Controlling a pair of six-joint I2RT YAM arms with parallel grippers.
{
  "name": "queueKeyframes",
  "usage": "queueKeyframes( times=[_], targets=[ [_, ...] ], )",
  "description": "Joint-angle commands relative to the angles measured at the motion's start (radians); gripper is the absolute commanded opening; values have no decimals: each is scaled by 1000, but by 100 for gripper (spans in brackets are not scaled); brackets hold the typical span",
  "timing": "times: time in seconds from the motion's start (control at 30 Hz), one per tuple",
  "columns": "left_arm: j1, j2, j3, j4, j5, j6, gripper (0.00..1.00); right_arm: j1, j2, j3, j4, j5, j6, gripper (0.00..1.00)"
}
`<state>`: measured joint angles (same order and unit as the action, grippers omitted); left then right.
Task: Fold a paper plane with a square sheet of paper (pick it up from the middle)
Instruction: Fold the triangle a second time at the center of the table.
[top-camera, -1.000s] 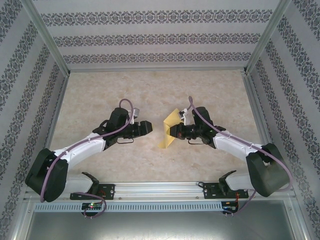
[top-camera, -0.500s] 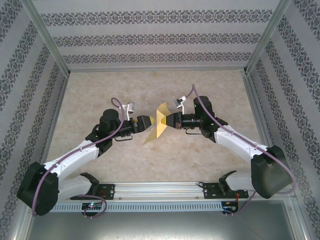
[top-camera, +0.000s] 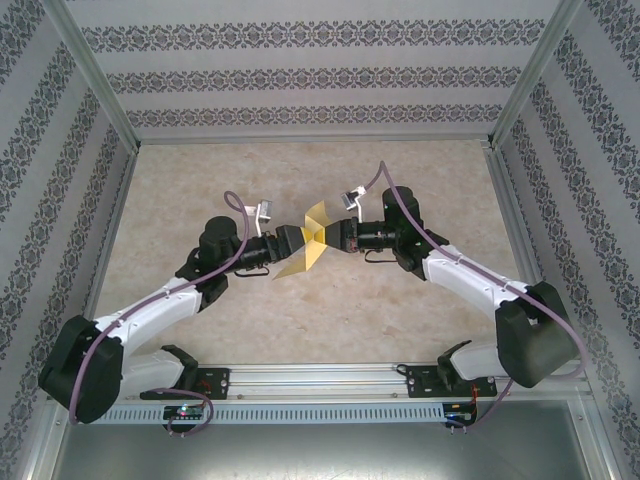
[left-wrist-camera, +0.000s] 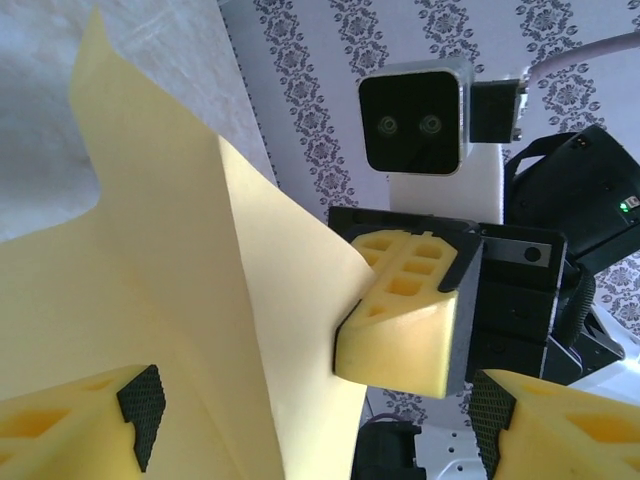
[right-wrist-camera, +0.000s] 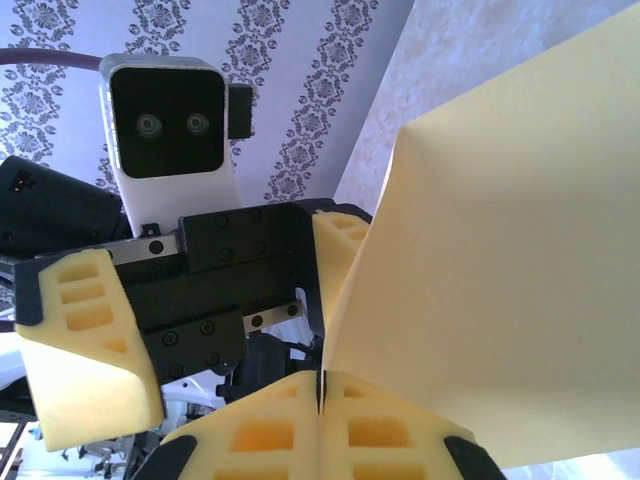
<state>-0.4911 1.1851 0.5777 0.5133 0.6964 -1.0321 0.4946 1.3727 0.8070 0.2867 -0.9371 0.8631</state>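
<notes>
Where the two arms meet at the centre of the overhead frame, lifted off the mottled beige table (top-camera: 200, 170): the square sheet of paper (top-camera: 312, 247). Thin, matte, mustard-yellow, bent into angled flaps, one point drooping toward lower left.

Hemmed in on three sides by aluminium posts (top-camera: 93, 75) and striped, grey-patterned wallpaper (top-camera: 320, 75).

Pinched from the right of the frame by the right gripper (top-camera: 336, 236), jaws pressed together on the paper. Approached from the left by the left gripper (top-camera: 298, 238), jaws spread wide around the sheet's edge; contact impossible to tell from above.

From the right wrist: honeycombed yellow foam fingers (right-wrist-camera: 265, 435) flat against each other at the bottom edge. Paper rising from their seam to upper right and covering part of the opposite gripper's far finger. Purple cable (right-wrist-camera: 40, 52) at upper left.

From the left wrist: black ribbed pads (left-wrist-camera: 140, 410) on wide-set fingers at the bottom corners, with a crease of the sheet running down between them. One flap blocking the left half of the frame. Upper right, the other wrist's white camera housing (left-wrist-camera: 415, 120).
</notes>
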Motion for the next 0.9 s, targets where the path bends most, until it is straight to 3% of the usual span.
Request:
queueKeyframes(
  times=[0.0, 0.37, 0.6, 0.87],
  targets=[
    [-12, 13, 26, 82, 42, -31, 81, 13, 19, 34, 56, -30, 16, 0],
    [-17, 39, 85, 0, 104, 10, 71, 12, 74, 37, 71, -31, 30, 0],
    [-17, 35, 113, -150, 100, 94, 62, 6, 80, 35, 66, -28, 31, 0],
    [-17, 39, 123, -192, 95, 115, 51, 2, 85, 32, 68, -32, 35, 0]
  ],
)
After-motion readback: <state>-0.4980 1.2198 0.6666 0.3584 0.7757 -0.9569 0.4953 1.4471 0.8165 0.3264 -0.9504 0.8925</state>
